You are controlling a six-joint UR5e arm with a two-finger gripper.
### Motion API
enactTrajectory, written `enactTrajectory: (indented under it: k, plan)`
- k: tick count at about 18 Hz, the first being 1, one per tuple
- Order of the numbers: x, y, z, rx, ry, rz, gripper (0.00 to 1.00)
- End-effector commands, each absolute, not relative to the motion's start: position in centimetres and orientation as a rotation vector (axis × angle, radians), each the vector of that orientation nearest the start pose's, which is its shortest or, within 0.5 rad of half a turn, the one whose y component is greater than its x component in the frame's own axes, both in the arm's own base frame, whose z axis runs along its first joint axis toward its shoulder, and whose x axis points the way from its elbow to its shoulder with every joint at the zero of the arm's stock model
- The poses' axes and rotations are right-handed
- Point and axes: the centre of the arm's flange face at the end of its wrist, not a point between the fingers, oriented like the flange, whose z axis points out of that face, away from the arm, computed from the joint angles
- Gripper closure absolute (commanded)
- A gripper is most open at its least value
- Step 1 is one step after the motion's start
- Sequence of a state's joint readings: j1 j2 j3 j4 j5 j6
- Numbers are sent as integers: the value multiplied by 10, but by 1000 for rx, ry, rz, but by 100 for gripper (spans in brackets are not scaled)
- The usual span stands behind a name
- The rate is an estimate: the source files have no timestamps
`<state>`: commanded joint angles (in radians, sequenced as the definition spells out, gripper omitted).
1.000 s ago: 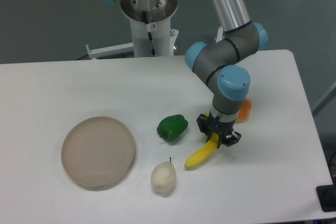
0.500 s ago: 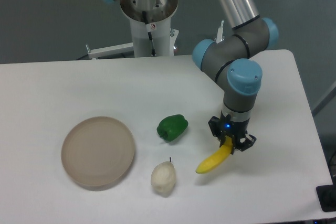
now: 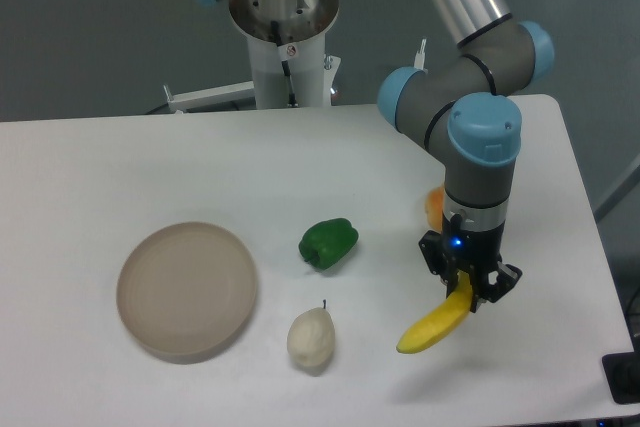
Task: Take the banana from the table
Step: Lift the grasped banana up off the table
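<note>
The gripper (image 3: 468, 292), jaws clamped on the banana's (image 3: 434, 326) upper end, has carried it toward four o'clock, away from the pepper (image 3: 328, 243); it looks lifted off the table (image 3: 150, 167), so the pick seems nearly done.

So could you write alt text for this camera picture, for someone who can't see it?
A robot arm's gripper is clamped on one end of a yellow banana, which hangs tilted over a white table. To its left on the table are a green pepper, a whitish pear-shaped fruit and a round beige plate; an orange lump peeks out behind the arm.
</note>
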<state>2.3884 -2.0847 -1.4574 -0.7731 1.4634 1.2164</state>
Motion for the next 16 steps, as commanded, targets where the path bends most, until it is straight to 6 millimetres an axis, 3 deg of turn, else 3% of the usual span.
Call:
enactTrajectory:
  k: [2,5,16]
  plan:
    - [-415,592,341,-2735,585,430,70]
    - [-415,603,343,-2721,605,446,70]
    - [-417,603,344,-2728,601,457,70]
